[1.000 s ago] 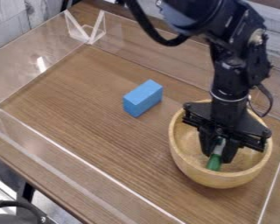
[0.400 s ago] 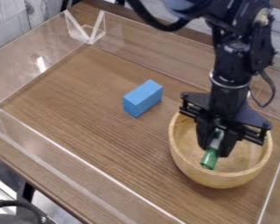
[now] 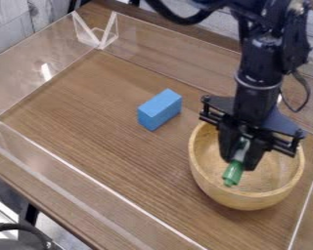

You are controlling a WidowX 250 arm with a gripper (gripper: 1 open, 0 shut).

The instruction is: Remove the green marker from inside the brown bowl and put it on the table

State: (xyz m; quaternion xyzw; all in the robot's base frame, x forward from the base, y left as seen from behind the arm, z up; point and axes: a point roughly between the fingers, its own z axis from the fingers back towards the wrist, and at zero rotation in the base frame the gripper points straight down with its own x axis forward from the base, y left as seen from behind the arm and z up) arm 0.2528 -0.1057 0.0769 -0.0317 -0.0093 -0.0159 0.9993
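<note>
Camera view: at tabletop's lower-right corner, black gripper closed on slim green-and-white marker — best lifted straight, above round light-brown wooden bowl's rim, before moving sideways.

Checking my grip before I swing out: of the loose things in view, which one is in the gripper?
The green marker, held over the brown bowl; the blue block lies on the table.

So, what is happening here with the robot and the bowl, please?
The robot's gripper is shut on the green marker at the brown bowl. The marker is not yet on the table. The blue block lies on the table, outside the bowl.
</note>
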